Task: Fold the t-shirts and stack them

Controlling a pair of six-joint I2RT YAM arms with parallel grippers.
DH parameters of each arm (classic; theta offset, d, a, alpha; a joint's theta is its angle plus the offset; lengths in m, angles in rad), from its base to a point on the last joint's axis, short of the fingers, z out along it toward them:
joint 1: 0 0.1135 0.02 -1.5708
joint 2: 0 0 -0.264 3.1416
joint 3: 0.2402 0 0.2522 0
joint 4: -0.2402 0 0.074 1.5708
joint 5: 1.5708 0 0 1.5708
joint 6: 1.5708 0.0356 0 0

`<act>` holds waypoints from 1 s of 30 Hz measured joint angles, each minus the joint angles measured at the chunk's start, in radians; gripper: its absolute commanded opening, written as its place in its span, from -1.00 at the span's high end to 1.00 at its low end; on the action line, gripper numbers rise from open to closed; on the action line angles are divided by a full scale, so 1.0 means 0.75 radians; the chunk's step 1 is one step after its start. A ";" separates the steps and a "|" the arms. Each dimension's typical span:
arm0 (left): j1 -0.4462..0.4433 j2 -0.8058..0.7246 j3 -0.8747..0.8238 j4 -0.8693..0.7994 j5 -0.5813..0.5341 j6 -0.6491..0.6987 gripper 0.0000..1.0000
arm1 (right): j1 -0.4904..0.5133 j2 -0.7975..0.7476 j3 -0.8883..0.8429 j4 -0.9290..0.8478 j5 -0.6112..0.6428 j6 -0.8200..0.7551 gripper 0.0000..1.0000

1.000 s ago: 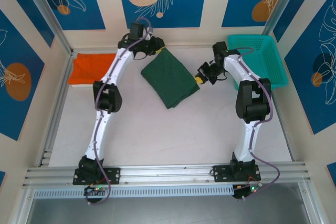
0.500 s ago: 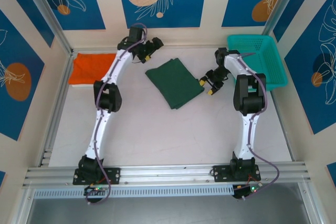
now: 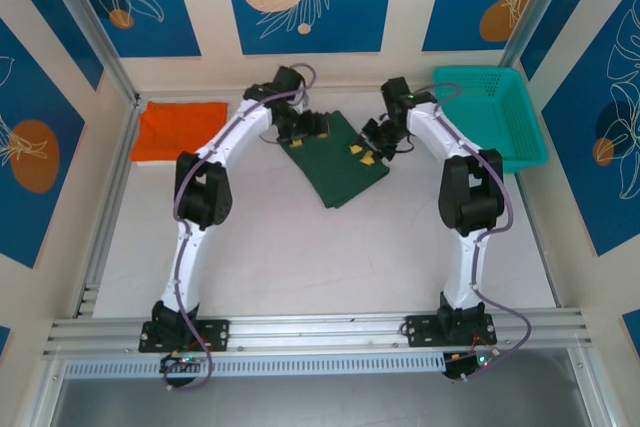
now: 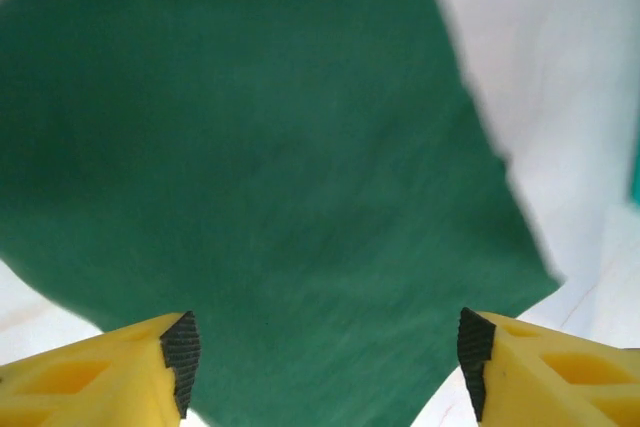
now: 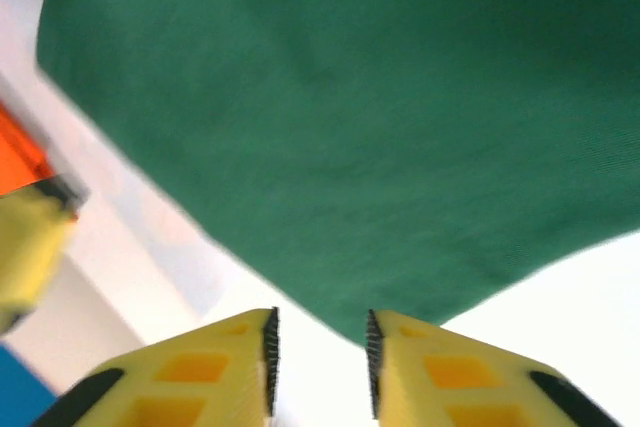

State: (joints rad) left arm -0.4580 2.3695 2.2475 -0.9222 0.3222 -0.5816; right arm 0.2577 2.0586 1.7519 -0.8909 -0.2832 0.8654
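The dark green t-shirt (image 3: 337, 165) lies folded flat on the white table, a little behind its middle. My left gripper (image 3: 312, 128) hovers over the shirt's far left part. In the left wrist view it (image 4: 328, 367) stands open wide, with the green cloth (image 4: 270, 147) spread below and nothing between the pads. My right gripper (image 3: 361, 154) is over the shirt's right edge. Its jaws (image 5: 320, 357) are parted narrowly just off a corner of the green cloth (image 5: 380, 97), gripping nothing. The orange t-shirt (image 3: 180, 129) lies folded at the far left.
A teal mesh basket (image 3: 497, 112) stands at the far right against the back wall. Aluminium rails run along the left side and the front edge of the table (image 3: 300, 247). The two arms reach inward and nearly meet above the green shirt.
A second ago both grippers were at the green shirt's corners. They have since let go and swung inward over the shirt, which now lies flatter and slightly further right.
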 measured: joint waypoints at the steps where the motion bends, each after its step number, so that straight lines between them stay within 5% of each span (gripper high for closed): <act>1: -0.011 0.013 -0.014 -0.026 0.004 0.016 -0.29 | 0.021 0.006 -0.009 0.021 -0.041 0.001 0.52; 8: -0.002 0.090 -0.038 -0.105 -0.039 0.089 -0.22 | 0.142 0.195 -0.013 0.154 -0.278 0.037 0.64; 13: 0.007 0.060 -0.250 -0.028 -0.020 0.091 -0.20 | 0.171 0.281 -0.094 0.198 -0.327 0.049 0.69; 26: -0.053 -0.328 -0.917 0.319 0.024 0.010 -0.19 | 0.178 0.057 -0.483 0.244 -0.285 -0.245 0.71; 30: -0.152 -0.477 -1.109 0.303 0.032 -0.102 -0.30 | 0.177 -0.060 -0.631 0.209 -0.242 -0.336 0.46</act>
State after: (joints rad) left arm -0.5716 2.0121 1.4155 -0.6952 0.3462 -0.6579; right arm 0.3904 2.0140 1.2789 -0.7341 -0.4644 0.6132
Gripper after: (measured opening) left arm 0.616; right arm 0.212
